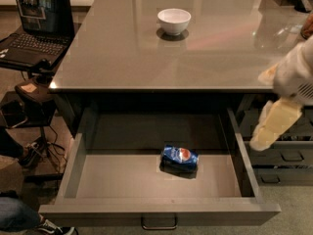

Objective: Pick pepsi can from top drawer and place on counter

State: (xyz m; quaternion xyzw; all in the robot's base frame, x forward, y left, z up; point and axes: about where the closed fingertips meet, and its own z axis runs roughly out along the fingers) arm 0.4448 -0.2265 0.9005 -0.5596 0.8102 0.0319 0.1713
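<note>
The pepsi can (179,158) is blue with a round red-white-blue logo. It lies on its side on the grey floor of the open top drawer (122,180), a little right of the middle. My gripper (271,127), pale cream, hangs at the right edge of the view. It is to the right of the drawer's right wall, above drawer height and higher than the counter (122,48) top. It is apart from the can and holds nothing I can see.
A white bowl (174,21) stands on the counter near the back middle. A laptop (34,23) sits on a side stand at left. Narrower drawers with handles (288,155) are at right. A person's leg and shoe (24,222) show at bottom left.
</note>
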